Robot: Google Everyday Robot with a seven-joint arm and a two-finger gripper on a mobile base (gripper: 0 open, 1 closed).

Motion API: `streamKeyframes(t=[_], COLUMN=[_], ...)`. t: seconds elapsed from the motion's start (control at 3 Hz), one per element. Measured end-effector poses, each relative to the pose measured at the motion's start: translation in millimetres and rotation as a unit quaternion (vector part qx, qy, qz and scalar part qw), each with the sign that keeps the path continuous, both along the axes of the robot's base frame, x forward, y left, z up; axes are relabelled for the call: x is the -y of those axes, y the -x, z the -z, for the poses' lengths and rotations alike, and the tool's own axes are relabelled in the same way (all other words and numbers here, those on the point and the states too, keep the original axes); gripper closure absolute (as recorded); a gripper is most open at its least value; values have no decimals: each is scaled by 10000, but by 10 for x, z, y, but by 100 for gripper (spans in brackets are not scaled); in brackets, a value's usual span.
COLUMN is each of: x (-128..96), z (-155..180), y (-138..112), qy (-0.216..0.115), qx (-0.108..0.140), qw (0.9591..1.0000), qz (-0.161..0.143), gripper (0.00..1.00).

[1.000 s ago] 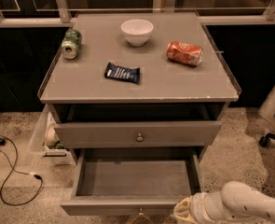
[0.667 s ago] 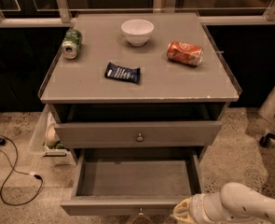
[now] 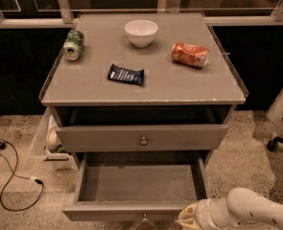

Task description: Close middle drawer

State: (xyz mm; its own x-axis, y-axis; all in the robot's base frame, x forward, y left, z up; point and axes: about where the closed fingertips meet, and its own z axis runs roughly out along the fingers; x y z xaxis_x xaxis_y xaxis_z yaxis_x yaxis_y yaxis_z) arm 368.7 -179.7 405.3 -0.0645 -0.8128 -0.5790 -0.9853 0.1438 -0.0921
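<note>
The grey cabinet stands in the middle of the camera view. The middle drawer is pulled far out toward me, and its grey inside is bare. Its flat front runs along the bottom edge of the view, with its small knob just showing. The topmost drawer, with a like knob, is out only a little. The lowest drawer is out of view. My gripper, on the cream arm, is at the bottom right, close to the right end of the middle drawer's front.
On the cabinet top lie a white bowl, a green can on its side, an orange can on its side and a dark blue snack packet. A clear bin and a black cable are on the floor at left. A chair base is at right.
</note>
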Motion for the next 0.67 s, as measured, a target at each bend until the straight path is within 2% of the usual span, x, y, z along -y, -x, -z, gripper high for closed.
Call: streamKeyframes(t=[0.67], x=[-7], z=[14], y=[-60], qy=[7], qx=[4], qw=[10000], qz=[53], gripper=[15])
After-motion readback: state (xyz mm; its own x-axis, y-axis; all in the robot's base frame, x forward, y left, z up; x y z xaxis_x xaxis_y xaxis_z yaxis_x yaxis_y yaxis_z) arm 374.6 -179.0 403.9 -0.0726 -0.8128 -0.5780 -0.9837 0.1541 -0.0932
